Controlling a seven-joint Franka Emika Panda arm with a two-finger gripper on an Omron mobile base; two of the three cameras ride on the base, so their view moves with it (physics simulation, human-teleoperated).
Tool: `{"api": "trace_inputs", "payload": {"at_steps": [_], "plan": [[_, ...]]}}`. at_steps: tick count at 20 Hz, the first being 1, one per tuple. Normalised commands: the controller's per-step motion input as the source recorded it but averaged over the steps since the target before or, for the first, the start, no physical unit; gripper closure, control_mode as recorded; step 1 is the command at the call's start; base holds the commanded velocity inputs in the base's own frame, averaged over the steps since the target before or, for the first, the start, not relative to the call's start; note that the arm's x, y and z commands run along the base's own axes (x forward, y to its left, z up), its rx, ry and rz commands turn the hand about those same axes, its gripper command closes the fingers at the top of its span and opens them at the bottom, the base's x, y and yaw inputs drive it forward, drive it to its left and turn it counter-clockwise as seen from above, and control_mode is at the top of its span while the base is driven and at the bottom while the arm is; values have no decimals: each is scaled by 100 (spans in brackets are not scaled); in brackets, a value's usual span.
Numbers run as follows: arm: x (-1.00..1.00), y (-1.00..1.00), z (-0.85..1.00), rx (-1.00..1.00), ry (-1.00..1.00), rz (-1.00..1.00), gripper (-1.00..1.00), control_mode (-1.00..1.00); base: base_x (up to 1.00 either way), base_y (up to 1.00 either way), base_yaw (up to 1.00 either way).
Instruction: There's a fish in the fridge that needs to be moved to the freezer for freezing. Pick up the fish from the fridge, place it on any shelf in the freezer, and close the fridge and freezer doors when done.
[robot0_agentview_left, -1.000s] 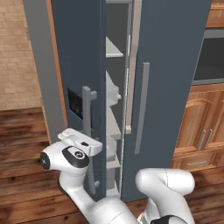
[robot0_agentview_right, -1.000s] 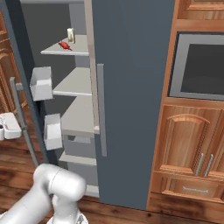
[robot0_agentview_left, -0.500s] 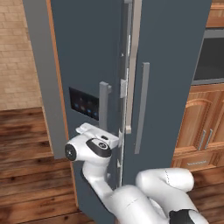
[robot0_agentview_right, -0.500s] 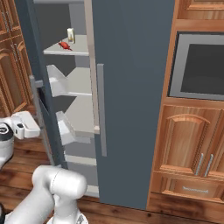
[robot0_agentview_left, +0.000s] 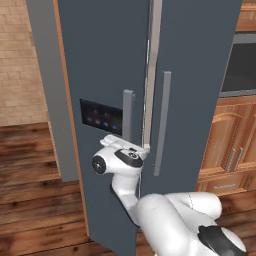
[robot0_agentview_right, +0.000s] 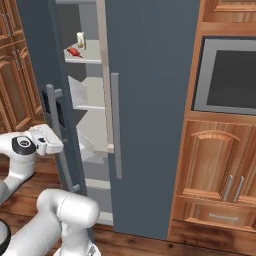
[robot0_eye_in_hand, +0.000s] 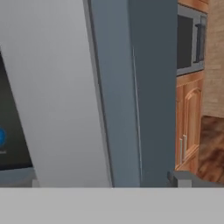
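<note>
The freezer door (robot0_agentview_left: 102, 75), slate blue-grey with its black panel (robot0_agentview_left: 101, 116) of blue lights, stands nearly swung to, and only a narrow slit shows between it and the fridge door (robot0_agentview_left: 195, 80) in the left base view. From the right base view the gap is wider: light-grey shelves (robot0_agentview_right: 89, 107) and clear bins (robot0_agentview_right: 84, 145) show inside the freezer (robot0_agentview_right: 87, 115). On an upper shelf there lies a small red thing (robot0_agentview_right: 73, 52), just beside a pale upright container (robot0_agentview_right: 80, 40); too small to say whether that red thing is the fish.

The fridge door is flat shut, its long grey bar handle (robot0_agentview_right: 116, 125) running down the front, so the fridge behind it is hidden.

The gripper (robot0_agentview_left: 131, 145) sits right at the freezer door's bar handle (robot0_agentview_left: 128, 116), around the handle's middle, the white wrist bent in behind it. In the right base view the hand (robot0_agentview_right: 46, 140) is pressed up beside that same handle (robot0_agentview_right: 56, 135). The jaws stand wide apart, and the door's grey bar handle shows between them.

To the right, wooden cabinets (robot0_agentview_right: 212, 170) and a built-in oven (robot0_agentview_right: 225, 75) line the wall; dark wood floor (robot0_agentview_left: 35, 165) below.
</note>
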Motion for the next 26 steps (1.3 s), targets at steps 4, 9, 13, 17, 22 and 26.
{"api": "trace_inputs", "payload": {"at_steps": [4,9,13,17,22,26], "plan": [[40,-33,0,0,0,0,-100,-100,0,0,0],[60,-7,0,0,0,0,-100,-100,0,0,0],[57,0,0,0,0,0,-100,-100,0,0,0],[69,0,0,0,0,0,-100,-100,0,0,0],[66,0,0,0,0,0,-100,-100,0,0,0],[60,-2,0,0,0,0,-100,-100,0,0,0]]}}
